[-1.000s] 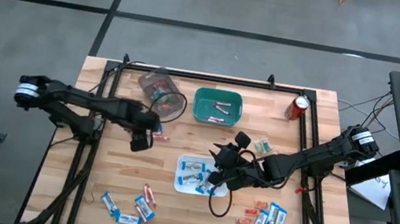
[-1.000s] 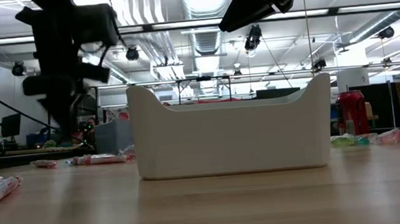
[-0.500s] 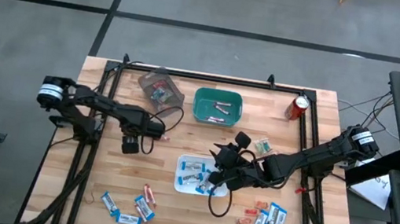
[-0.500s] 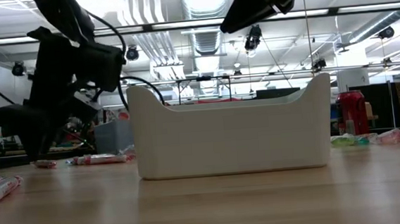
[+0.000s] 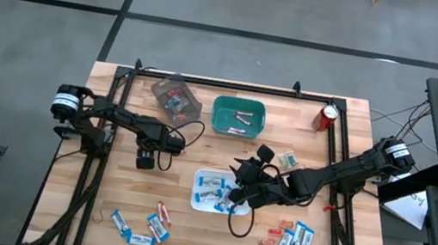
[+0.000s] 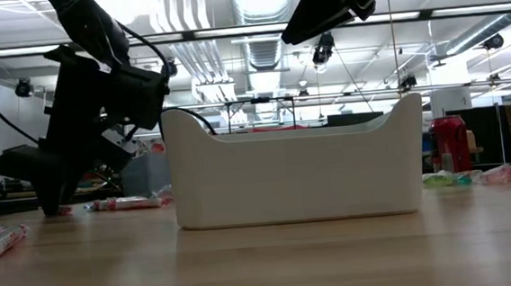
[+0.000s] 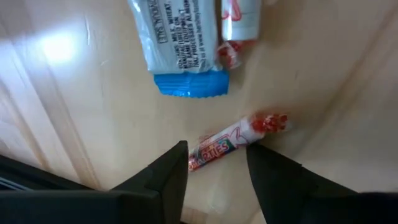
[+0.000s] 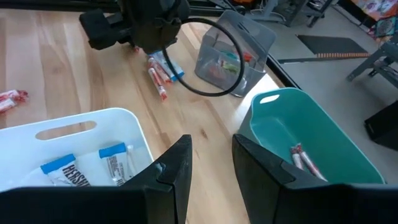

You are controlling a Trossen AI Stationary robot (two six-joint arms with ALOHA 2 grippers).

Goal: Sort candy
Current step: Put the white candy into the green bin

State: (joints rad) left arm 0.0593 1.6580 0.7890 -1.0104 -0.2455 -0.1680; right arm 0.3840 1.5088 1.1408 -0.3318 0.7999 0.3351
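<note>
My left gripper (image 7: 216, 152) (image 5: 144, 161) is open and points down at the table. Its fingers stand on either side of a pinkish-white stick candy (image 7: 235, 140) lying flat on the wood; I cannot tell if they touch it. A blue-and-white packet (image 7: 180, 43) lies just beyond it. My right gripper (image 8: 211, 146) (image 5: 230, 196) is open and empty. It hovers over the white bin (image 5: 200, 176), which holds blue-and-white packets (image 8: 62, 168). The teal bin (image 8: 273, 124) holds sticks (image 8: 303, 157).
A clear container (image 5: 173, 94) with candy inside lies near the far left. More candy is scattered near the near-left edge (image 5: 147, 226) and near right (image 5: 291, 236). A red soda can (image 5: 327, 117) stands at the far right. In the low view the white bin (image 6: 294, 172) blocks the middle.
My left gripper has come down from well above the table until its fingertips are at the wood, shifting slightly toward the near-left. The right arm has kept still.
</note>
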